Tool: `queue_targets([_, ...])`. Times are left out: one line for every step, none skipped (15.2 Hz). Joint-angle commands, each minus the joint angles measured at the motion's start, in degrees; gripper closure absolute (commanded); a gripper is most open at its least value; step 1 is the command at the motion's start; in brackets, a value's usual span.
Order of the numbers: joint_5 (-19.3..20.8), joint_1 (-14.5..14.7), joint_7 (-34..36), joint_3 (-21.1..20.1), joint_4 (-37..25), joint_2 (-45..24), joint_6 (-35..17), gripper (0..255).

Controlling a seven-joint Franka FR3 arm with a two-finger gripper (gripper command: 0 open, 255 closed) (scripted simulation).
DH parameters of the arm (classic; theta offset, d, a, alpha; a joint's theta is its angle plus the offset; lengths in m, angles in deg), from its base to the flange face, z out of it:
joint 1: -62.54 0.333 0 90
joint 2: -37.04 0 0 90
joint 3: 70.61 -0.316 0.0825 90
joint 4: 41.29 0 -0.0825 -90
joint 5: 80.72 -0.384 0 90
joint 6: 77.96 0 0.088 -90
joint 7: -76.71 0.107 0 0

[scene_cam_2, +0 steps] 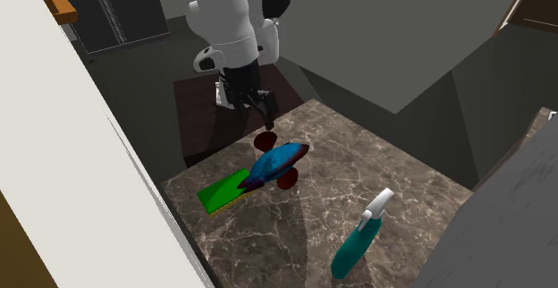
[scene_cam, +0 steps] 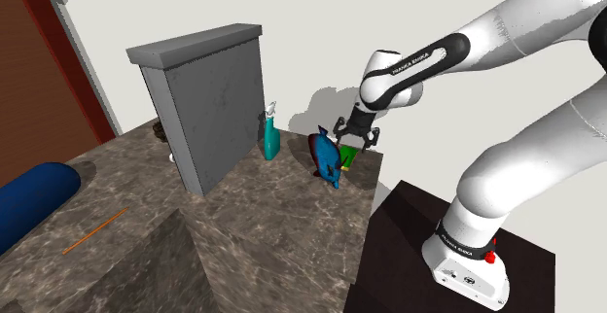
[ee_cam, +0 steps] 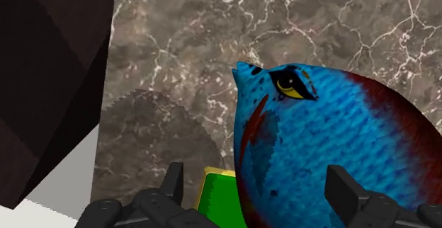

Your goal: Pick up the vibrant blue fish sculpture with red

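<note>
The fish sculpture is bright blue with dark red fins and a yellow eye. It stands on the dark marble counter near the counter's edge, partly over a flat green object. In the second exterior view the fish sits just below and past my gripper, which hovers above its end nearest the arm. My gripper is open in the wrist view. The fish bulges between the two fingertips, and the one on the green object's side stands apart from it.
A teal spray bottle stands beside the fish, next to a tall grey box. A blue cylinder and an orange stick lie at the shoulder view's left. The counter drops off to the dark stand.
</note>
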Motion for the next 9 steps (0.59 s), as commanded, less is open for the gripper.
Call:
queue_targets([-1.9,0.1,1.0,0.3,0.0,-4.1,-4.9,0])
queue_targets([-2.2,0.3,0.7,0.3,0.3,-4.8,-5.8,0])
queue_targets([-2.6,0.4,0.3,0.4,0.5,-5.6,-6.8,0])
queue_targets([-2.9,0.6,0.0,0.5,0.8,-6.3,-7.8,0])
queue_targets([-3.3,0.8,-0.4,0.6,1.0,-7.1,-8.8,0])
queue_targets([-3.7,1.0,-0.8,0.7,1.2,-7.9,-9.8,0])
queue_targets([-4.2,1.3,-1.2,0.8,1.4,-8.8,-10.8,0])
queue_targets([-4.5,1.4,-1.4,0.8,1.5,-9.2,-11.4,0])
queue_targets([-4.5,1.4,-1.4,0.8,1.5,-9.2,-11.4,0])
